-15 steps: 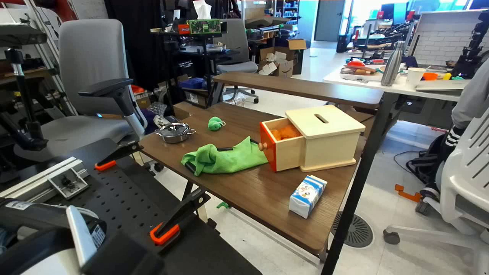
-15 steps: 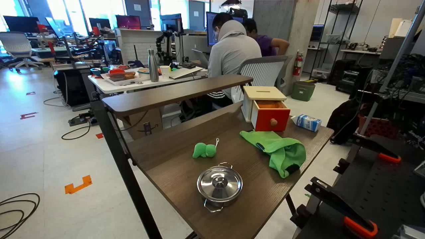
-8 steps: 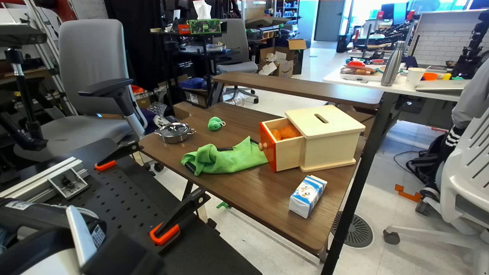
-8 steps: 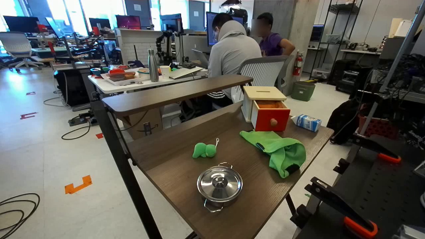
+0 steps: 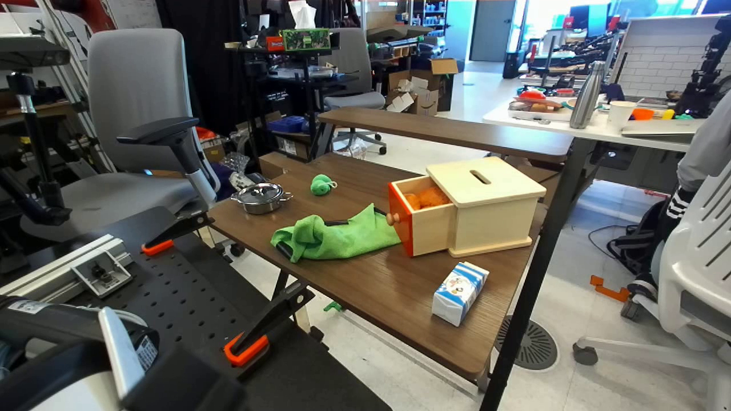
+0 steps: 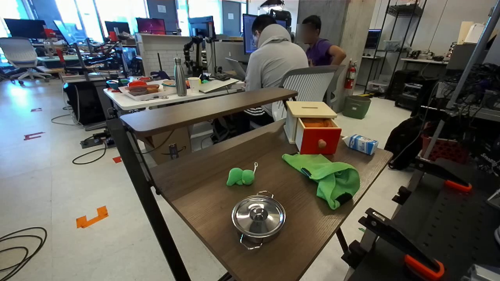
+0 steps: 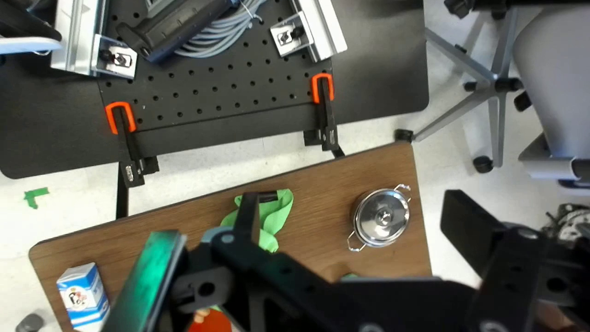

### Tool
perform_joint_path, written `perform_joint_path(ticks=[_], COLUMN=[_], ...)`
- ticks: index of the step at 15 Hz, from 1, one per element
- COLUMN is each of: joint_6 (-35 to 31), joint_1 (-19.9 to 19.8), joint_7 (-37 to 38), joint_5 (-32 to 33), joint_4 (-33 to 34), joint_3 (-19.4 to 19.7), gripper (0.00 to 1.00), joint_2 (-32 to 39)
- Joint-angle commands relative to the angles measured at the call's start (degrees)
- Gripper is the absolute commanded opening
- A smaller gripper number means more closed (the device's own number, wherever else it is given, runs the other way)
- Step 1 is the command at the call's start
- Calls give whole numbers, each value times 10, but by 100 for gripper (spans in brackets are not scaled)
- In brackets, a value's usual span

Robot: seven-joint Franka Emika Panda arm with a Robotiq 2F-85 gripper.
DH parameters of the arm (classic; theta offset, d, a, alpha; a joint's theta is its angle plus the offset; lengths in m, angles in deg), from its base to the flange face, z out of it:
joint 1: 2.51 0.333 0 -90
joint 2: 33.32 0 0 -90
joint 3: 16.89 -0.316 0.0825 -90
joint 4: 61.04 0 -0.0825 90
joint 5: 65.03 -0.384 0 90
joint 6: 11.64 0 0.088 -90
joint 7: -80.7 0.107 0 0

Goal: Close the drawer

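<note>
Gripper [image 7: 352, 214]: spread wide, nothing held.
Green cloth [image 6: 334, 175]: near the bench's [image 6: 203, 171] long edge; low approach may drag it.
Drawer [image 6: 315, 136]: partly out of its box [image 6: 312, 111], far edge; off-centre push may jam it, hard push slide both off.

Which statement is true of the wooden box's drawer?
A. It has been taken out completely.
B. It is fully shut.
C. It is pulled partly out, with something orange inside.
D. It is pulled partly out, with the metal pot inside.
C: the drawer juts from the box, and orange stuff shows inside.
</note>
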Motion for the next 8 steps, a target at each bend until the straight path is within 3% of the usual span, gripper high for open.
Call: perform_joint_path(ticks=[1, 8], joint_6=[-91, -216], joint_1=[-26, -50], joint_7=[59, 168], joint_5=[-15, 8], joint_4=[25, 63], joint_3=[-17, -19], gripper=[100, 100], joint_2=[79, 256])
